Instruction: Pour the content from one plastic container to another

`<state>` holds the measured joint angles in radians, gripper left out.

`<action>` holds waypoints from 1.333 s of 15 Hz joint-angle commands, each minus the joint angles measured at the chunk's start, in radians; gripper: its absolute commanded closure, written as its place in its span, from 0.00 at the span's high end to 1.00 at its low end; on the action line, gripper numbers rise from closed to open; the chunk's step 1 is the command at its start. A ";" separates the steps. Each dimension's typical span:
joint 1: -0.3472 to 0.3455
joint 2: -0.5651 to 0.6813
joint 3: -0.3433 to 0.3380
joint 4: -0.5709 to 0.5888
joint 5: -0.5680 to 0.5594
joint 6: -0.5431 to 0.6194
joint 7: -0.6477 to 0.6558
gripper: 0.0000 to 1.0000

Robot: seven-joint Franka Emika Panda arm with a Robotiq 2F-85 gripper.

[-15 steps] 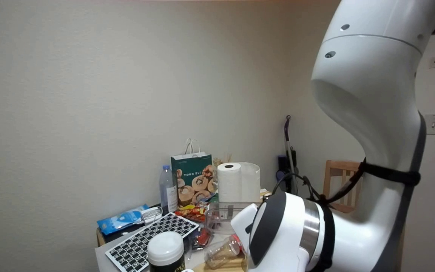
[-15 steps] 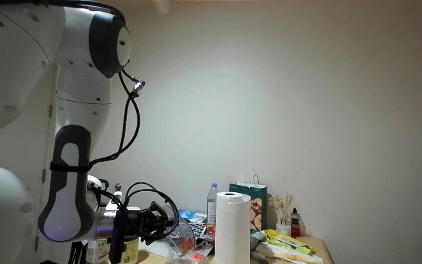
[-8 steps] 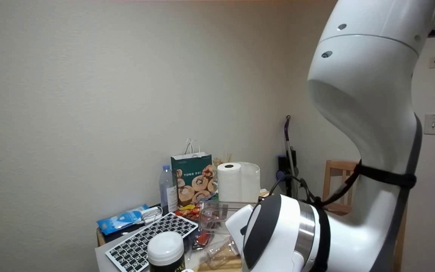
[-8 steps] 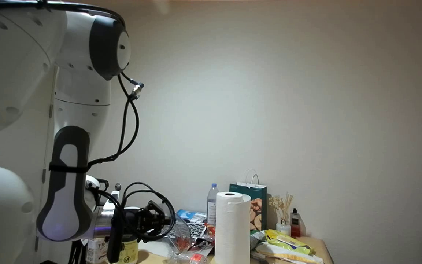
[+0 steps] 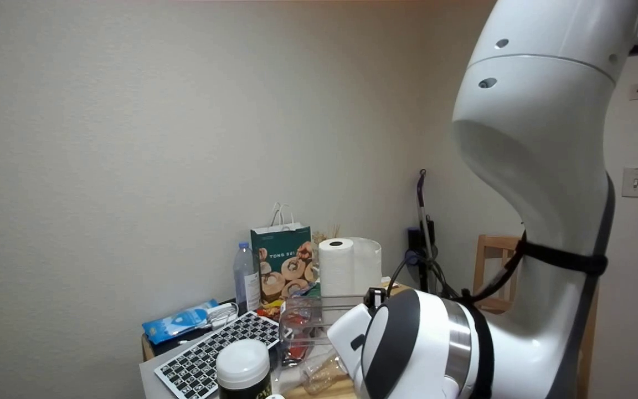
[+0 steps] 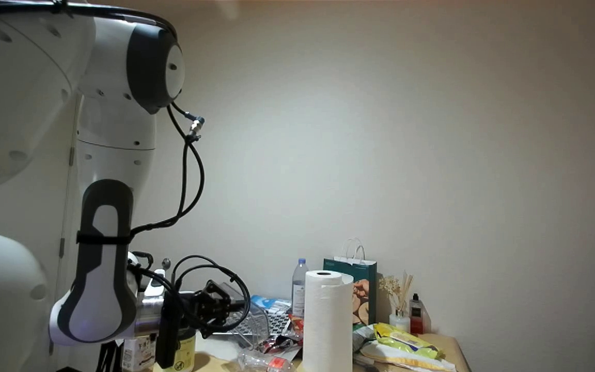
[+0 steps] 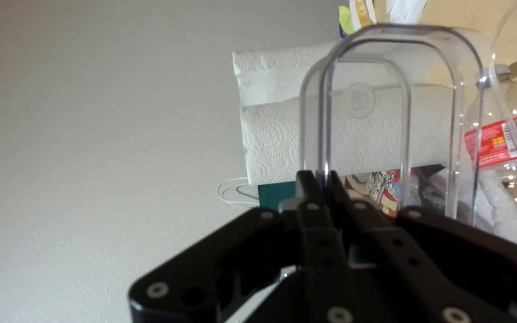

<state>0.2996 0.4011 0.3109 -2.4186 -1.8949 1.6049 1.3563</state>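
Note:
The clear, boxy plastic container [image 7: 326, 112] is in front of my gripper in the wrist view, turned on its side with its open rim toward me. No content shows in it. My gripper [image 7: 323, 181] is shut on one thin wall of it. In an exterior view the container [image 5: 301, 321] hangs above the cluttered table, left of the arm, which hides the fingers. In an exterior view the gripper [image 6: 236, 306] points right, with clear plastic [image 6: 260, 323] just beyond it. A curved clear edge [image 7: 501, 96] at the wrist view's right may be another container; I cannot tell.
A paper-towel roll [image 6: 327, 320] stands beyond the container. A green paper bag [image 5: 283, 260] and a tall bottle [image 5: 246, 277] stand behind. A clear bottle with a red label [image 7: 505, 139] lies on the table. A white-lidded jar [image 5: 243, 363] and a patterned board [image 5: 216, 354] are near.
In an exterior view the held container has moved left. The wrist has turned a little and the cables have shifted. The gripper stays shut on the container's wall.

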 commanded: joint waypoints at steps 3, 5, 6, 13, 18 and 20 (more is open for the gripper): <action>-0.022 -0.032 0.004 -0.051 -0.073 0.030 -0.018 0.05; -0.059 -0.057 0.003 -0.068 -0.054 0.129 -0.039 0.05; -0.079 -0.075 -0.003 -0.083 -0.043 0.179 -0.061 0.05; -0.165 -0.198 -0.082 -0.197 0.000 0.237 -0.155 0.05; -0.256 -0.327 -0.148 -0.279 0.007 0.537 -0.119 0.05; -0.285 -0.364 -0.187 -0.308 0.016 0.671 -0.093 0.05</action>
<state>0.0605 0.1494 0.1599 -2.6455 -1.8857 2.1124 1.2337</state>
